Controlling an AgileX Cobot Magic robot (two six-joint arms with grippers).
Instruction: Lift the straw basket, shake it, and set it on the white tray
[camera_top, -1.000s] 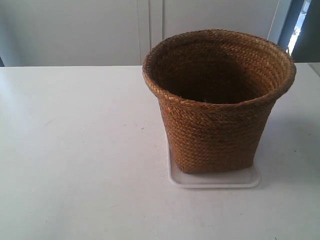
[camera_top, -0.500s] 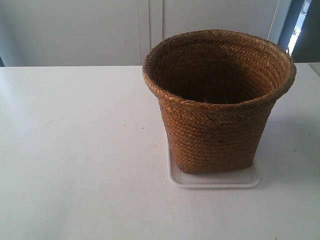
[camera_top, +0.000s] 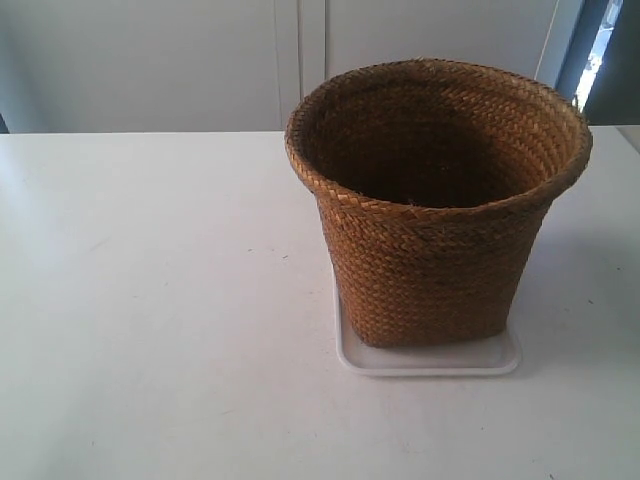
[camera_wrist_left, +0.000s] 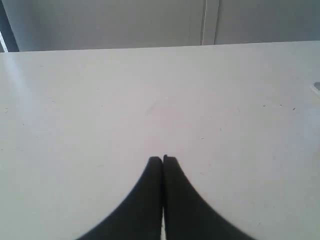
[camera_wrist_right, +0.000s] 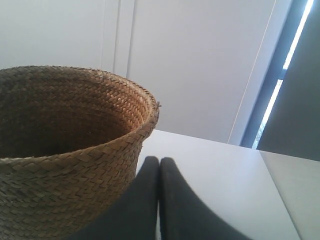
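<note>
straw basket (camera_top: 435, 200) stands upright on the white tray (camera_top: 430, 362); the tray rim shows at the near side. left gripper (camera_wrist_left: 163, 159): jaws pressed together, nothing held, above bare table (camera_wrist_left: 100, 100). right gripper (camera_wrist_right: 159, 160): jaws pressed together, nothing held, in open air in front of the basket and to its right. hazard: a push of the right gripper against the basket could slide or tip it over the low tray rim. surroundings: pale wall panels (camera_top: 150, 60) behind. no obstacle is visible near the basket.
</note>
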